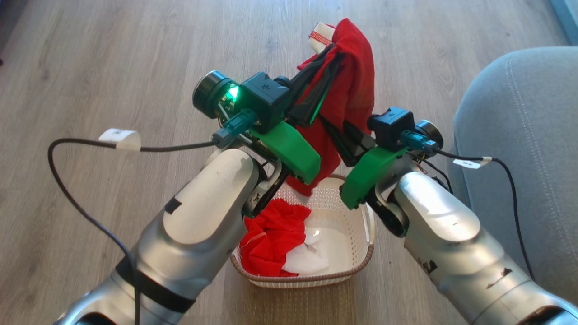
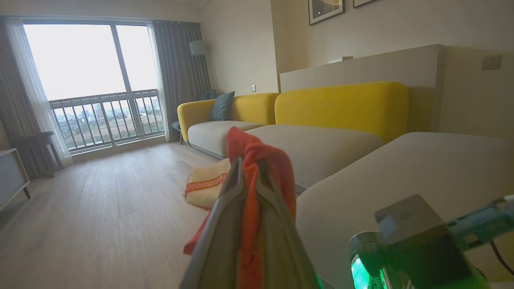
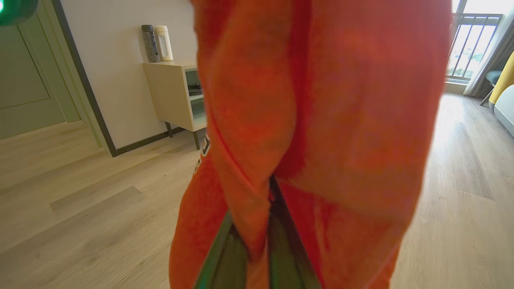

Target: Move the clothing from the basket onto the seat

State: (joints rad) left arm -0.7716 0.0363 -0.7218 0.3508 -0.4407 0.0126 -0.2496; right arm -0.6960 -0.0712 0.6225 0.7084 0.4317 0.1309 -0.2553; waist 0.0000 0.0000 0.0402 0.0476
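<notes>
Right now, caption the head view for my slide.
A red garment held above the basket by left gripper and right gripper; more red-and-white clothing lies inside, grey seat at right.

floor point(image 1: 90, 67): bare wood, open left and ahead
seat point(image 1: 524, 135): just right of basket point(image 1: 311, 280), walls off that side
basket mouth: crowded by left forearm point(image 1: 203, 216), right forearm point(image 1: 442, 221), hanging clothing point(image 1: 356, 81)
cable point(image 1: 176, 146): slack loop sags wide off left wrist

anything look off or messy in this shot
Nothing is spilled or damaged. One oddity: the raised red garment is draped and twisted over the fingers of both the left gripper and the right gripper, so it might cling on release. More red clothing sits bunched at one side of the basket.
</notes>
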